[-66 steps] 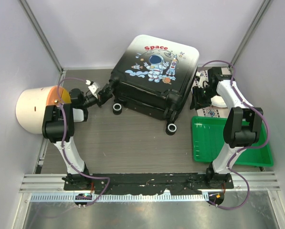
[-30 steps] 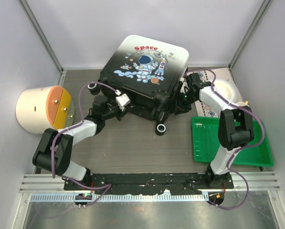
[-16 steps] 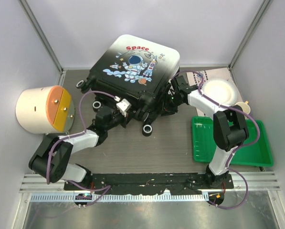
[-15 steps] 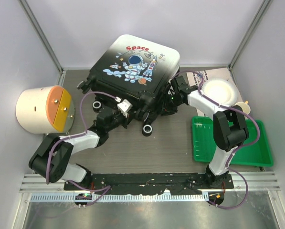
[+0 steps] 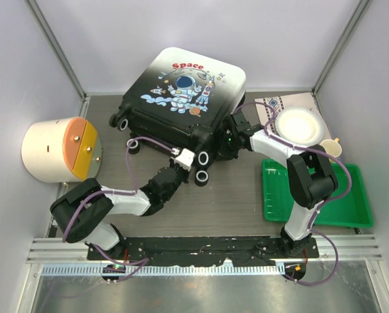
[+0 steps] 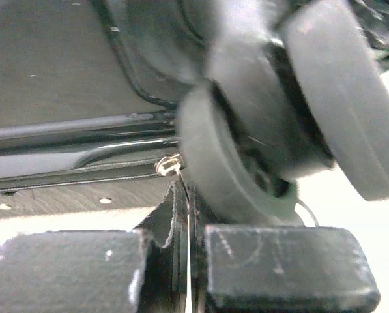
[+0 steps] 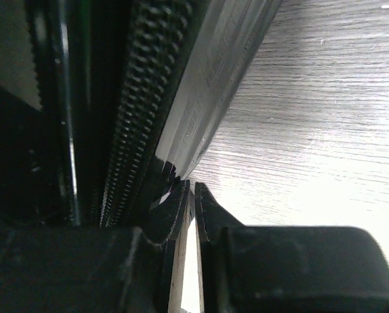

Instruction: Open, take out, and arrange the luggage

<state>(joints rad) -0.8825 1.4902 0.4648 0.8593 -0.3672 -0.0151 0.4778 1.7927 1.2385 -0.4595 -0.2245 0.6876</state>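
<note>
The luggage (image 5: pixel 181 98) lies closed on the counter (image 5: pixel 246 195), at 12 o'clock from the middle, with the astronaut print facing up. What is inside it is hidden. In the top view four black wheels can be counted along its near side: two at the 9 o'clock corner and two at the 5 o'clock corner.

There is one cream bin (image 5: pixel 47 151) at 9 o'clock. Its orange lid (image 5: pixel 81 149) is on and turned toward 3 o'clock, so its contents do not show. One green tray (image 5: pixel 341 205) sits at 4 o'clock, and the right arm passes over its left part. At 2 o'clock one white dish (image 5: pixel 298 125) rests on a patterned cloth (image 5: pixel 270 106). One small cup (image 5: pixel 333 149) stands just beside the far rim of the tray; I cannot tell what it holds.

The left gripper (image 6: pixel 184 195) is beside the wheel corner. Two wheels (image 6: pixel 337 98) fill its wrist view, very near and blurred. Its fingers (image 6: pixel 64 274) are together, with only a thin slit between them.

The right gripper (image 7: pixel 190 192) is against the 3 o'clock side of the luggage, next to the zipper teeth (image 7: pixel 132 98). Its fingers (image 7: pixel 298 267) are together too. Whether something thin is pinched between them, I cannot tell.
</note>
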